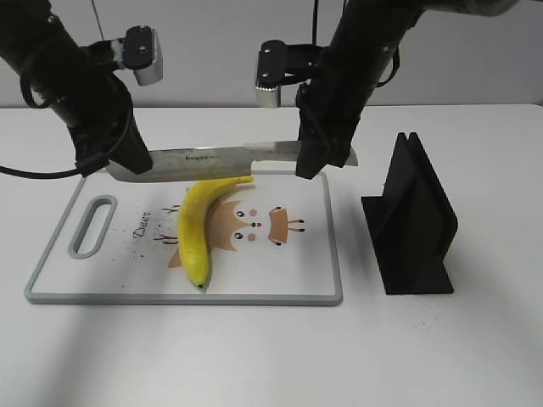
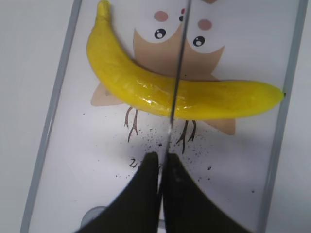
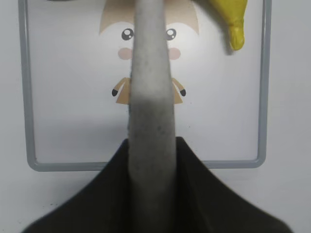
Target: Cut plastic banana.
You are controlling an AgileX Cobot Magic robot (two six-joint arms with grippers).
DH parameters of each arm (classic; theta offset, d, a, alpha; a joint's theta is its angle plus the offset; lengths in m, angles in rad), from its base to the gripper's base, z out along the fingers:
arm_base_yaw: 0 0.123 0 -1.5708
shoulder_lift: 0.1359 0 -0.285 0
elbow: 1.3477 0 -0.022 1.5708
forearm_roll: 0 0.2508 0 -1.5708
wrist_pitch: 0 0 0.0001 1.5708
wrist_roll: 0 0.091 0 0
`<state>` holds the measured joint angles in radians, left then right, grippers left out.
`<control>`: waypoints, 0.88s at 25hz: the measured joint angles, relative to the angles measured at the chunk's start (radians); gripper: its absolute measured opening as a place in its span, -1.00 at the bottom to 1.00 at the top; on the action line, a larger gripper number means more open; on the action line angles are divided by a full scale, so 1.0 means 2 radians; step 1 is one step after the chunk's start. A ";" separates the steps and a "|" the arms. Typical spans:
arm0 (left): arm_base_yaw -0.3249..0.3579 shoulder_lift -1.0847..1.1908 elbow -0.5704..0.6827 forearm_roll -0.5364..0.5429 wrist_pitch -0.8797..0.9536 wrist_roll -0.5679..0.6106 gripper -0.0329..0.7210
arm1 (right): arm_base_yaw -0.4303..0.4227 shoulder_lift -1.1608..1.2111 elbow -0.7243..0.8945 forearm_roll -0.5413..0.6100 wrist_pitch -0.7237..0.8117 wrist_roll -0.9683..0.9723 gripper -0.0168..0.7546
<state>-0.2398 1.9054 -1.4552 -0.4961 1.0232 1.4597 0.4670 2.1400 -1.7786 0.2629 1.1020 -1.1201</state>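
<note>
Plastic banana (image 1: 197, 229): glossy, likely light, stiff, slippery; lying on cutting board (image 1: 314, 254). Left gripper (image 2: 160, 170) pinching knife (image 1: 212, 161) blade, right gripper (image 3: 150, 155) clamping its handle, at 12 o'clock.

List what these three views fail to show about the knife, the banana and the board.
- Exterior view: the left tool covers the knife tip; the right tool covers its handle.
- Exterior view: the plastic banana stem end shows just below the blade, but contact cannot be judged.
- Left wrist view: the blade is edge-on; its height above the banana is unclear.
- Right wrist view: the blurred handle blocks the cutting board middle; most of the banana is cut off at the top edge.
</note>
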 joint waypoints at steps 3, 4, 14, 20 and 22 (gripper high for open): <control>0.000 0.006 0.000 0.000 -0.001 0.000 -0.94 | 0.001 0.007 0.000 -0.005 0.000 0.010 -0.48; 0.000 0.008 0.000 0.000 -0.002 0.000 -0.94 | 0.001 0.008 0.000 -0.005 0.000 0.011 -0.48; -0.008 0.015 0.013 0.007 -0.022 -0.005 -0.94 | 0.001 0.021 0.000 -0.007 0.011 0.016 -0.48; -0.022 0.016 0.050 0.019 -0.067 -0.009 -0.94 | 0.005 0.035 0.000 -0.015 0.015 0.016 -0.48; -0.022 0.016 0.051 0.021 -0.073 -0.009 -0.94 | 0.005 0.038 0.000 -0.015 0.012 0.016 -0.48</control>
<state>-0.2840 1.9381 -1.3532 -0.4542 0.8780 1.4408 0.4775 2.2162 -1.7786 0.2326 1.1269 -1.0872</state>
